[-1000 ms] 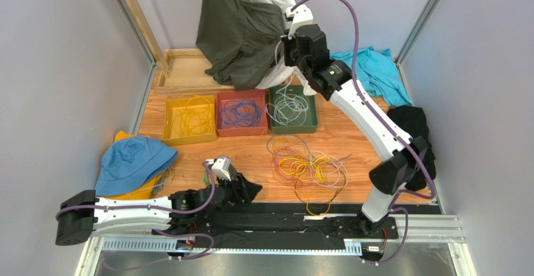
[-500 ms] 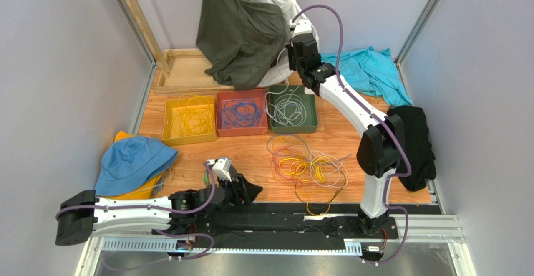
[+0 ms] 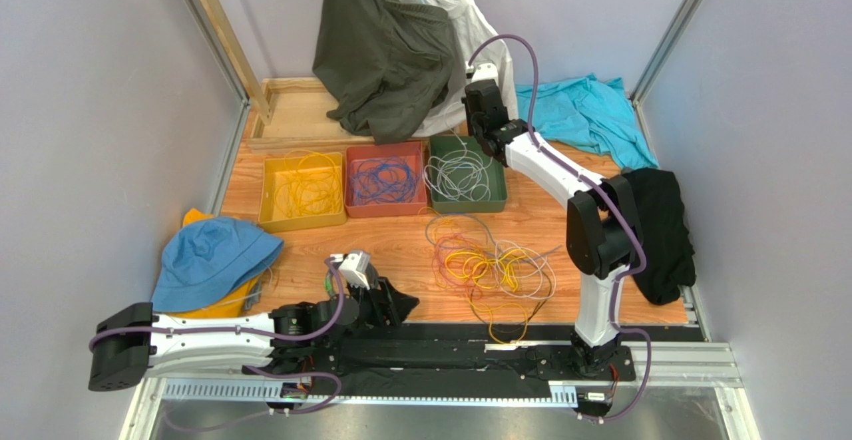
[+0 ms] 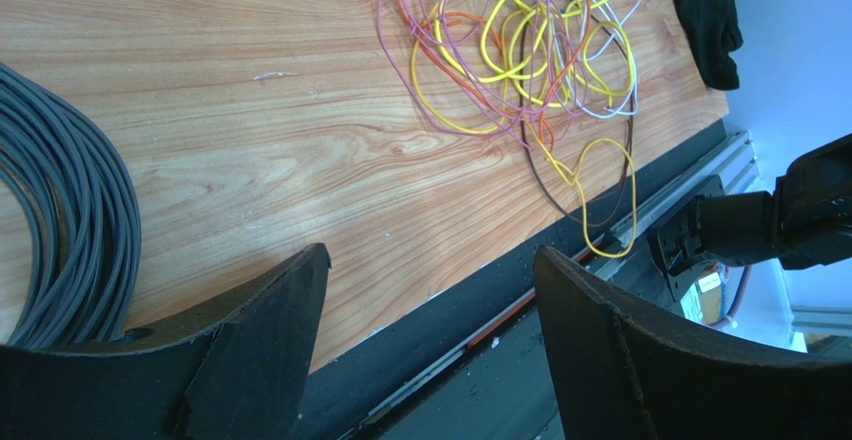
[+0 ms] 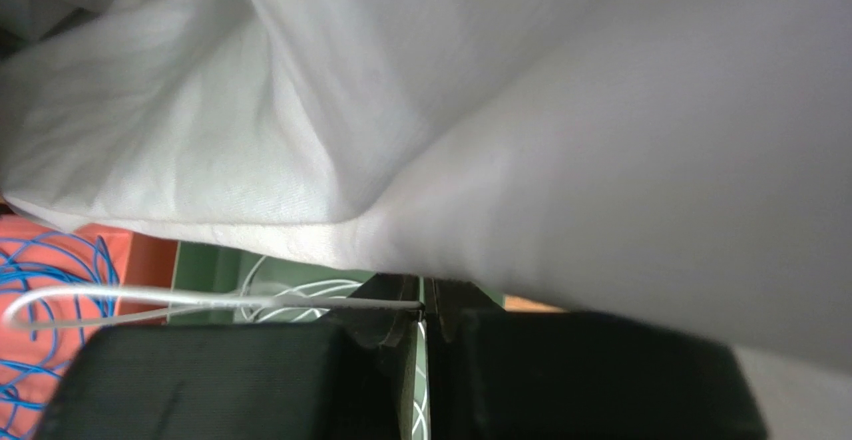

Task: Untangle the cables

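Note:
The tangle of cables (image 3: 490,265), in yellow, orange, purple, white and dark strands, lies on the wooden table in front of the bins; the left wrist view shows this tangle (image 4: 520,51) too. My left gripper (image 3: 395,305) rests low at the table's near edge, and in its own view the gripper (image 4: 430,252) is open and empty. My right gripper (image 3: 478,132) hovers over the back of the green bin (image 3: 497,200). In its wrist view the gripper (image 5: 427,310) has its jaws parted by a narrow slit. A white cable (image 5: 200,300) is pinched between the two fingertips.
A yellow bin (image 3: 268,222) holds yellow cables, a red bin (image 3: 352,205) blue ones, and the green bin white ones (image 3: 458,172). A white shirt (image 5: 450,110) and an olive garment (image 3: 385,51) hang just behind the right gripper. A blue hat (image 3: 215,260) lies left, teal (image 3: 590,110) and black (image 3: 660,230) cloths right. A grey cable coil (image 4: 70,230) is beside the left gripper.
The right arm came down and toward the green bin, carrying the white cable; its jaws have just parted slightly. The left arm has not moved.

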